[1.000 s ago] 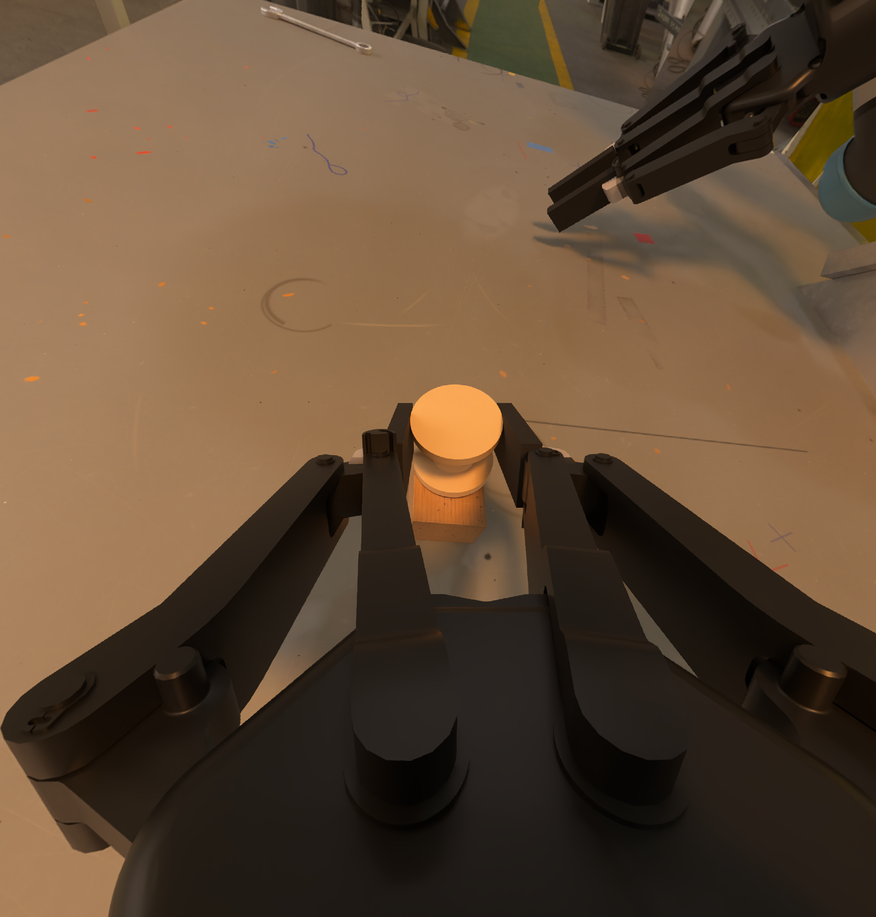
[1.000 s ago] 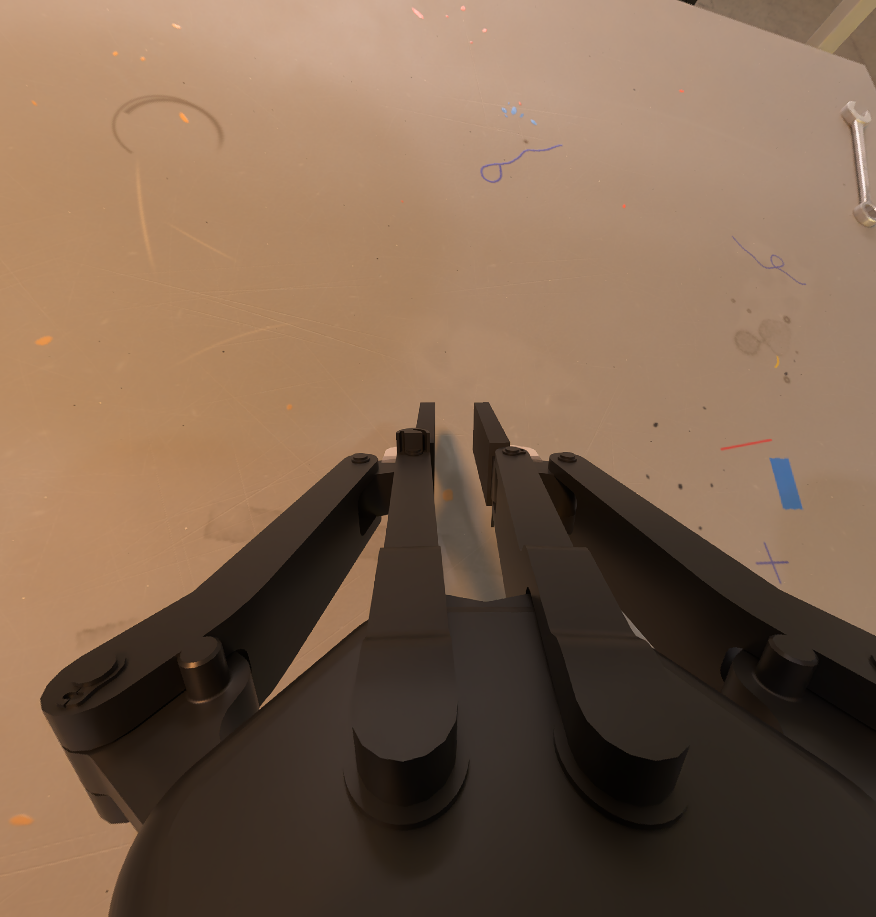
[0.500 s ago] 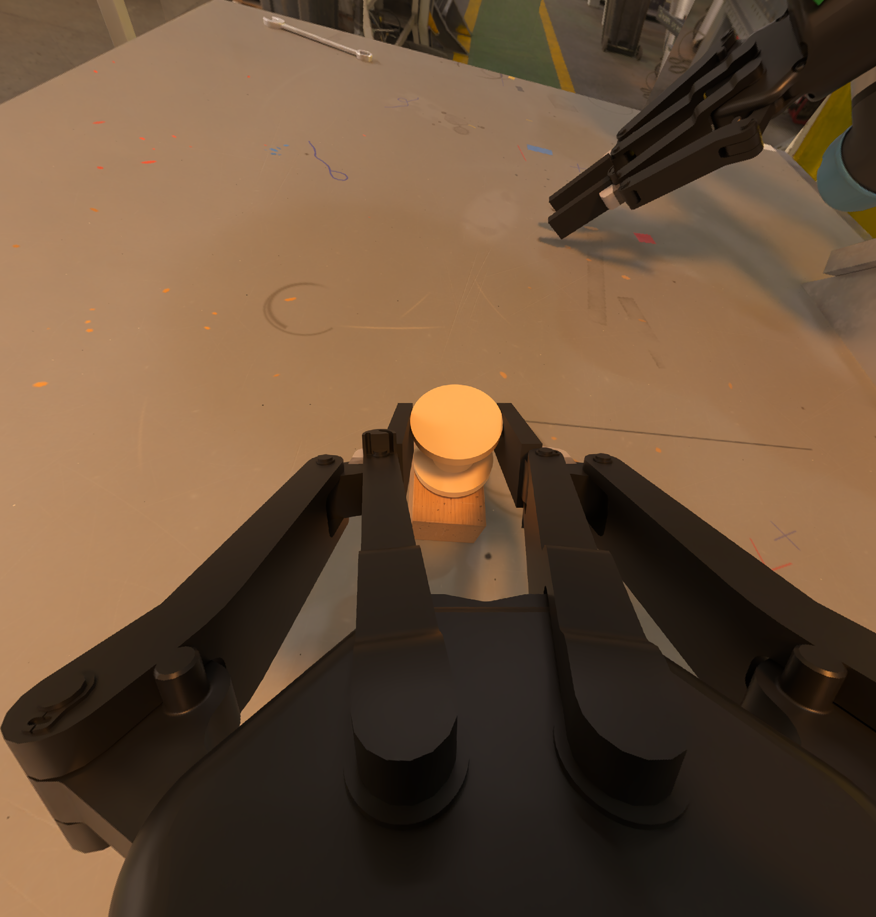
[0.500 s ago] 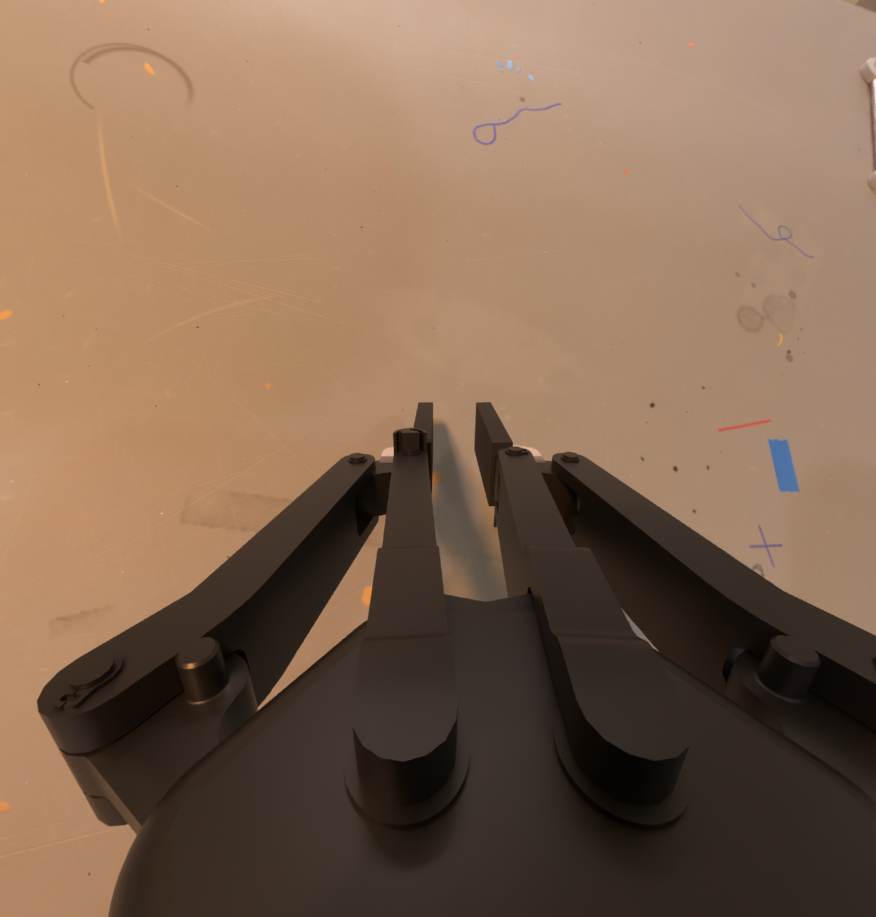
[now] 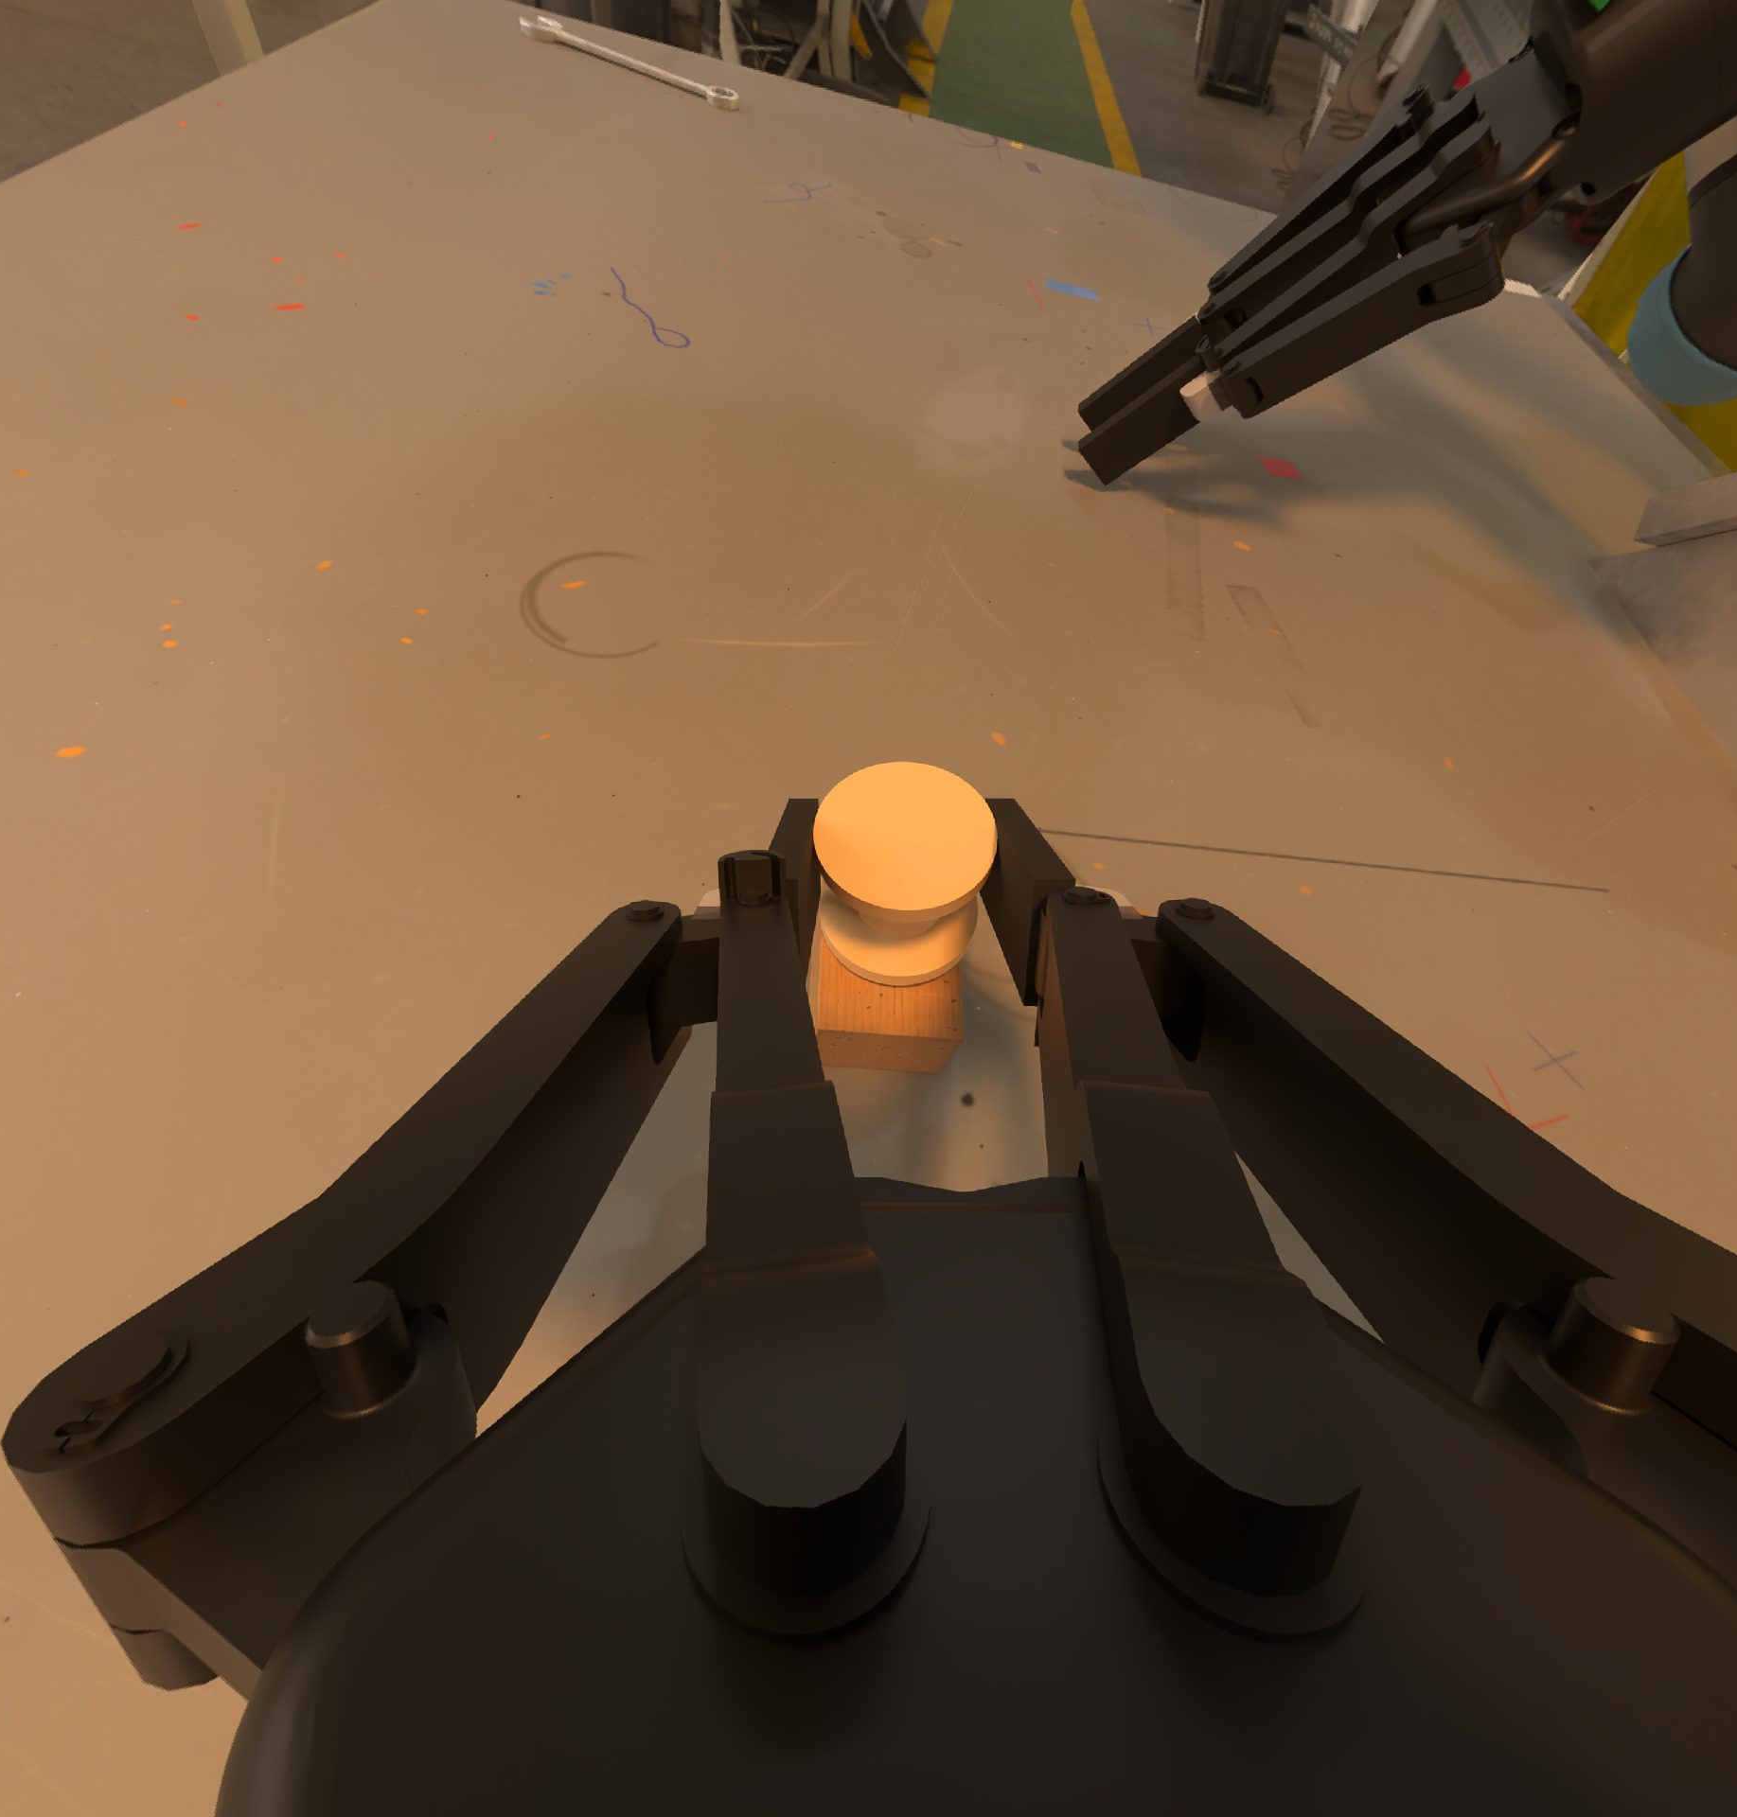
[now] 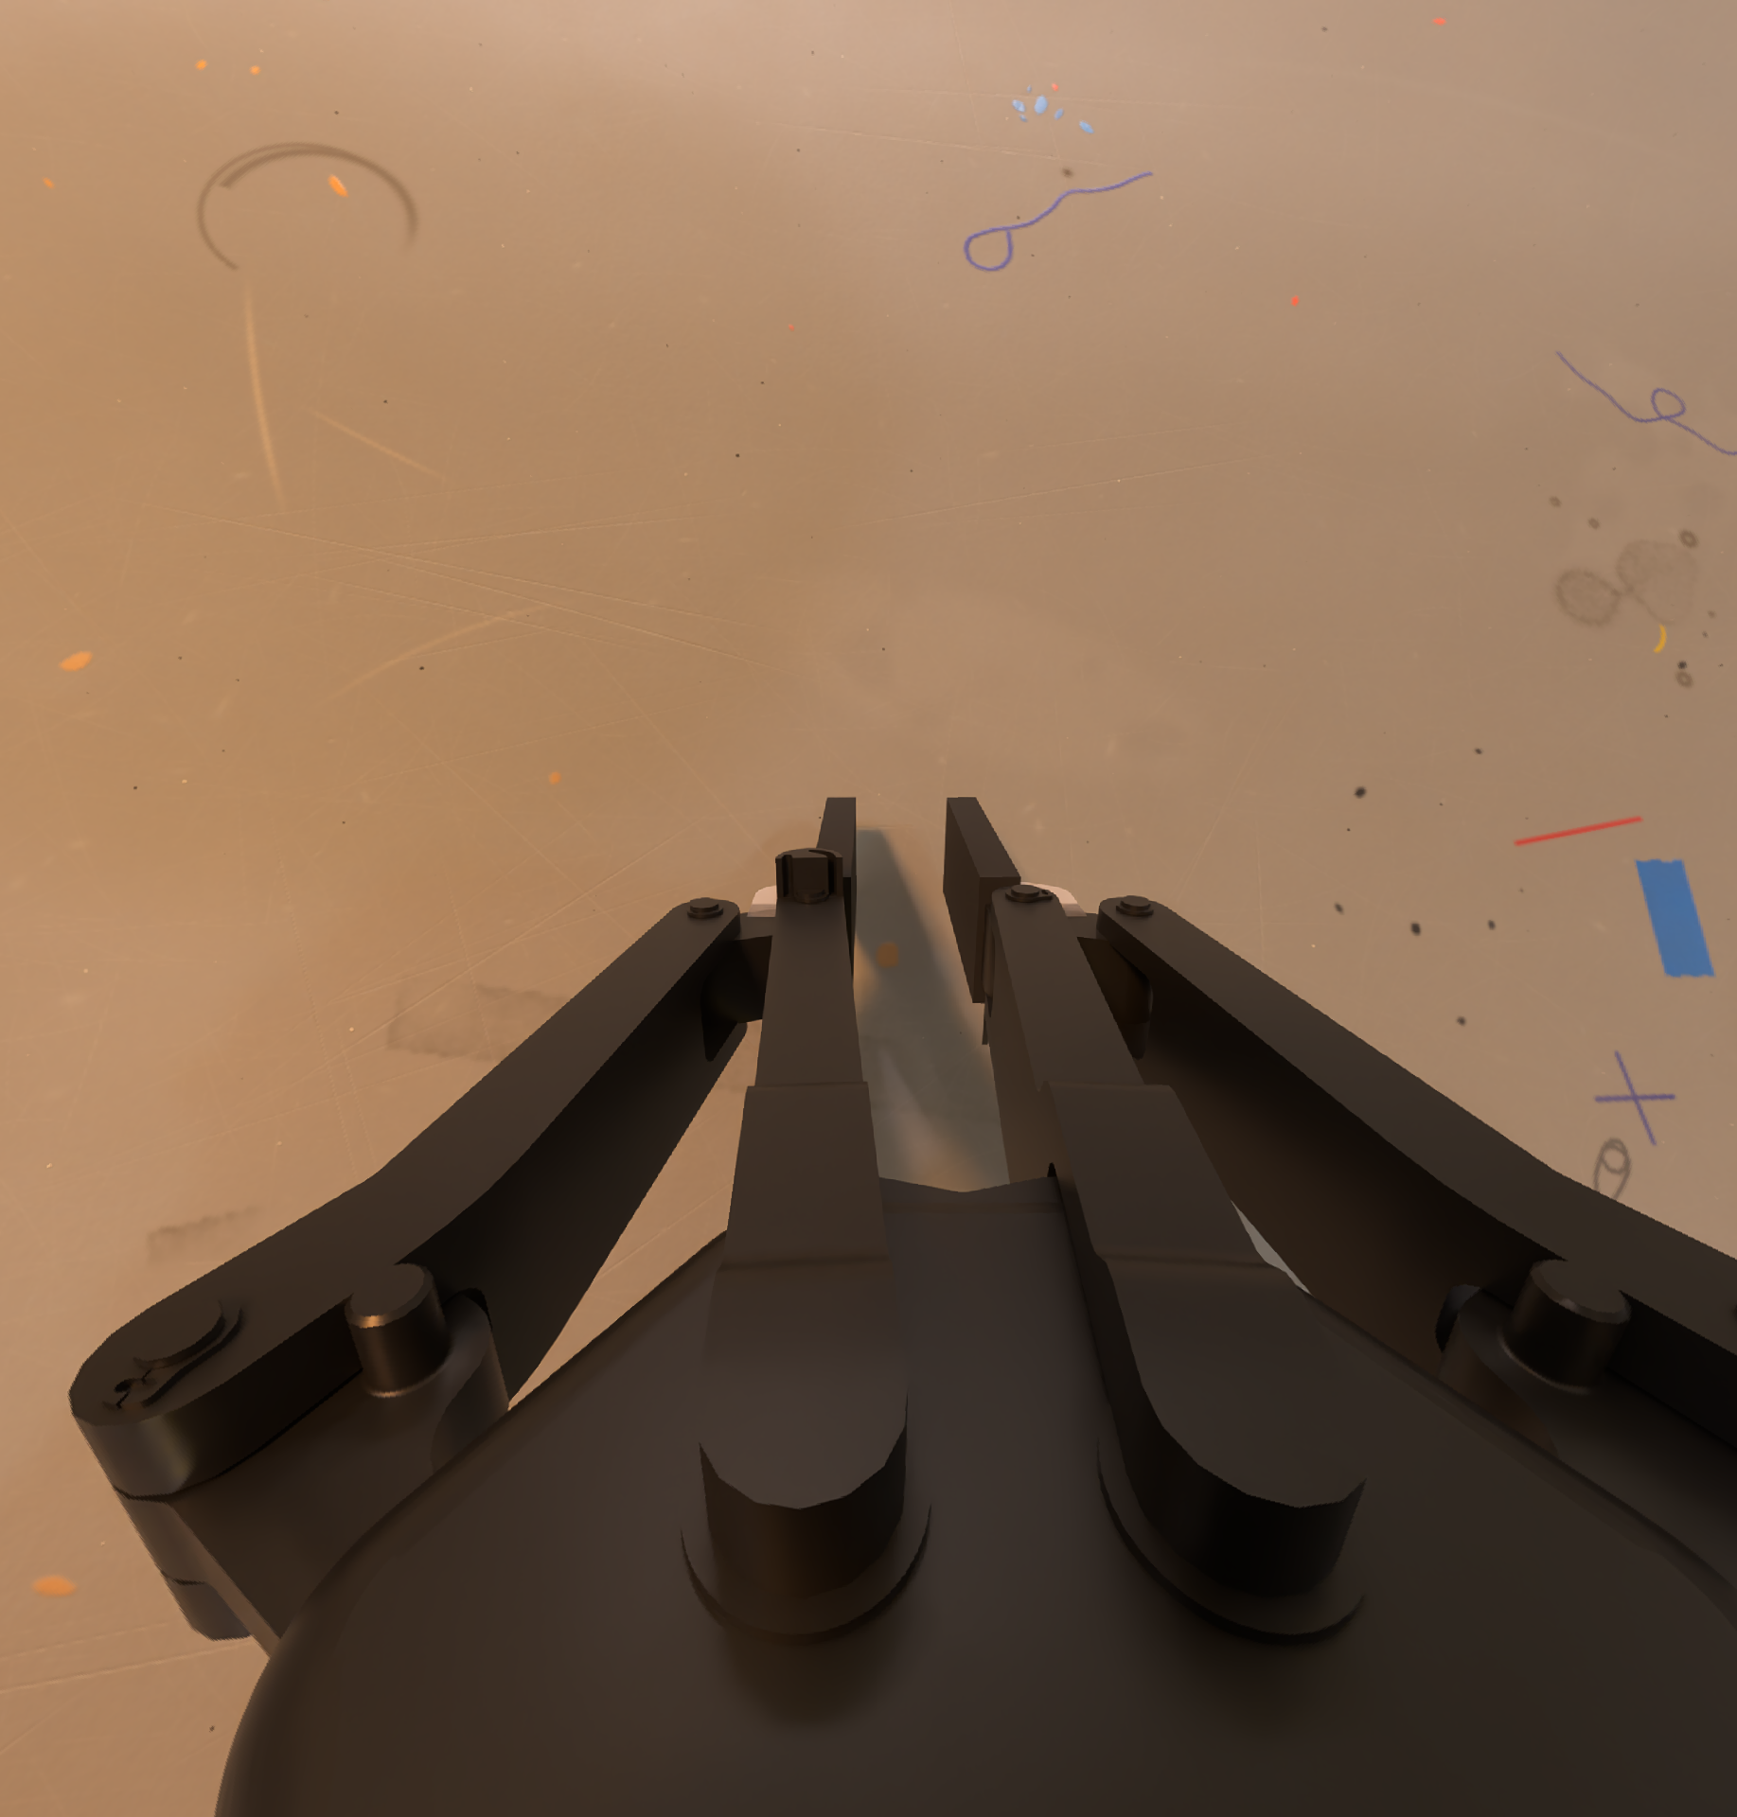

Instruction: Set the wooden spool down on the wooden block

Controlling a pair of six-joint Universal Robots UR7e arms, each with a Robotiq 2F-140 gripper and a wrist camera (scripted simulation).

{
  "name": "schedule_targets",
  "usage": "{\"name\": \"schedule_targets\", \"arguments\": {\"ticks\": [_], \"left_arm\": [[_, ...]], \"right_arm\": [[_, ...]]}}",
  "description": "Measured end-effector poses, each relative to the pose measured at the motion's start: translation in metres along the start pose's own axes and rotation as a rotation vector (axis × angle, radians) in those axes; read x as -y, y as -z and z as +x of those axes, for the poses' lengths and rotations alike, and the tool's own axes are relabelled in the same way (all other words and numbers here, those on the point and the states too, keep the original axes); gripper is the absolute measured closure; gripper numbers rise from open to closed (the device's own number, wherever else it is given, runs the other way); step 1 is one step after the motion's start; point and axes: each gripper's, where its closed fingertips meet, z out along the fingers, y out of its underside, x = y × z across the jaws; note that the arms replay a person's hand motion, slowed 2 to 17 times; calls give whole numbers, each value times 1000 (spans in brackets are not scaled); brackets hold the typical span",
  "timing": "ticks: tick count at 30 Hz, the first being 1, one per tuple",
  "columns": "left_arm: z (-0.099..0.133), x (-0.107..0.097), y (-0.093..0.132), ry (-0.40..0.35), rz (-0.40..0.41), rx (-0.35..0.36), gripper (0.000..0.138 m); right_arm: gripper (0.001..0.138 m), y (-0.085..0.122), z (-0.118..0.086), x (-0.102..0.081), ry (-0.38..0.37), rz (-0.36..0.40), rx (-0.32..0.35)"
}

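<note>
Left wrist view shows the left gripper (image 5: 903,855) with its jaws closed on the wooden spool (image 5: 901,853), one finger against each side of the top disc. The spool stands upright, and its lower disc appears to sit on the top face of the wooden block (image 5: 889,1018), though I cannot tell whether the two touch fully or a thin gap remains. The block rests on the table (image 5: 353,787). By my judgement the placing is nearly done: what is left is to let go and draw clear without tipping the spool. Farther off, the right gripper (image 5: 1130,433) hangs low over the table, jaws nearly together and holding nothing. A wrench (image 5: 628,59) lies at the far edge.
</note>
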Motion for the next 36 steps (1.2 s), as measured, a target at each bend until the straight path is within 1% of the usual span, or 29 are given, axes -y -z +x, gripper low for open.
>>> {"name": "schedule_targets", "arguments": {"ticks": [6, 16, 25, 36], "left_arm": [[0, 0, 0, -1, -3, -1, 94], [0, 0, -1, -9, -7, 3, 94], [1, 0, -1, -18, -10, 6, 94], [2, 0, -1, -24, -11, 7, 94]], "right_arm": [[116, -2, -3, 0, 4, -4, 20], [120, -2, -5, -2, 11, -22, 29], [124, -1, -8, -1, 10, -8, 44], [124, -2, -11, -1, -16, 7, 61]]}}
